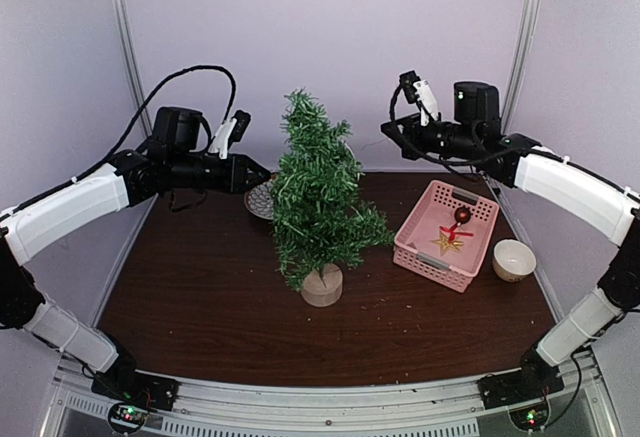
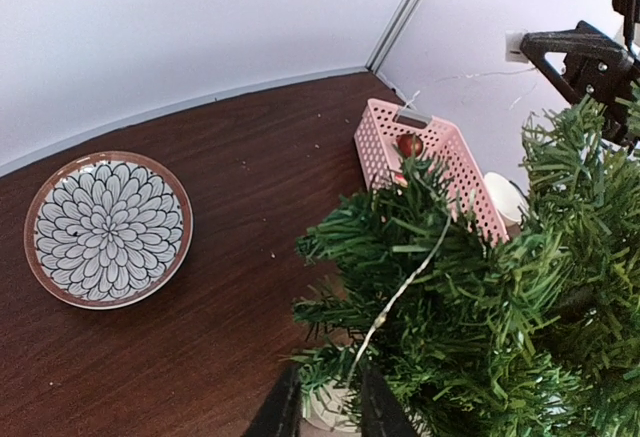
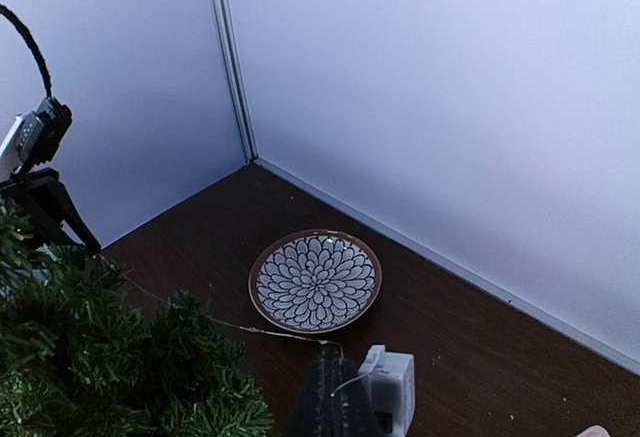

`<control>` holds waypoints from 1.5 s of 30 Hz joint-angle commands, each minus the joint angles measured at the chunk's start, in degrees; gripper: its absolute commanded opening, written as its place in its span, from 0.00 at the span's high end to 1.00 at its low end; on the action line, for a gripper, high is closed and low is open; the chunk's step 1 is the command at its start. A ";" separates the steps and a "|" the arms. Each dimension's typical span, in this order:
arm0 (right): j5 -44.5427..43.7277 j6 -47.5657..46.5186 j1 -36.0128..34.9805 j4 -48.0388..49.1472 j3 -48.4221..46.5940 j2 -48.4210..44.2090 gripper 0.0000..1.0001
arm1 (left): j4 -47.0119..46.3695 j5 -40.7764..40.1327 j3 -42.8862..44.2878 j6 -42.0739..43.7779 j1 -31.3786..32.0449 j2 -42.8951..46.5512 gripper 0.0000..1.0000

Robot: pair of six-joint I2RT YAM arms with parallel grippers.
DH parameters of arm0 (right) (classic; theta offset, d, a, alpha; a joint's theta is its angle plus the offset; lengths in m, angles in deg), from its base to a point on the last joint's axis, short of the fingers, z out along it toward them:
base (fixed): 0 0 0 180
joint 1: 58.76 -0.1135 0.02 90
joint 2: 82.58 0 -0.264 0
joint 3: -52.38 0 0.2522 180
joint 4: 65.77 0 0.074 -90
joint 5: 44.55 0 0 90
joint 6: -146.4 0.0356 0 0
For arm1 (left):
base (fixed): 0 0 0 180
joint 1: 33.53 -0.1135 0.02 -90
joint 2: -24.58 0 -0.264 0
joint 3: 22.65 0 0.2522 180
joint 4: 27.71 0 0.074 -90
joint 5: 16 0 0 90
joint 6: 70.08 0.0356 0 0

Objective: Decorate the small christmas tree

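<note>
The small christmas tree [image 1: 320,192] stands mid-table on its round wooden stump [image 1: 322,285]. A thin wire light string [image 2: 400,292] lies over its branches. My left gripper [image 1: 262,172] hovers at the tree's upper left. In its wrist view the left gripper [image 2: 328,402] has its jaws a little apart, and the wire runs up from the gap between them. My right gripper [image 1: 390,129] is raised to the right of the treetop. It is shut [image 3: 333,362] on the wire's [image 3: 270,331] other end, with a white battery box [image 3: 392,389] beside its fingers.
A pink basket [image 1: 446,234] at the right holds a red bauble [image 1: 462,215] and a gold star [image 1: 447,243]. Next to the basket stands a small white bowl [image 1: 513,259]. A flower-patterned plate [image 1: 260,200] lies behind the tree on the left.
</note>
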 commanded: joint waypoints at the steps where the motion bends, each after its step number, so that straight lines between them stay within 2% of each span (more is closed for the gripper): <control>1: 2.29 -1.87 -2.31 -0.73 2.90 -4.60 1.00 | -1.07 0.65 2.03 0.59 0.30 -0.14 0.77; 8: -0.14 -2.77 -7.44 -3.09 8.32 -9.31 1.00 | -0.87 0.21 2.70 0.84 0.25 -0.74 0.74; 15: -2.59 -1.54 -10.27 -2.48 12.48 -9.81 1.00 | -1.25 0.45 3.31 0.75 0.30 -1.78 0.72; 26: -1.77 -1.37 -14.47 -3.23 13.17 -7.94 1.00 | -1.22 0.04 3.78 0.84 0.30 -2.61 0.72; 31: -4.25 -1.69 -16.06 -6.45 12.93 -7.42 1.00 | -1.38 -0.20 3.78 0.92 0.30 -2.72 0.72; 36: -6.07 -1.89 -17.45 -9.09 14.23 -7.81 0.92 | -1.42 -0.30 3.95 1.18 0.30 -2.91 0.71; 45: -7.35 -1.92 -19.16 -12.20 13.90 -8.21 0.70 | -1.48 -0.39 4.04 1.19 0.30 -3.18 0.71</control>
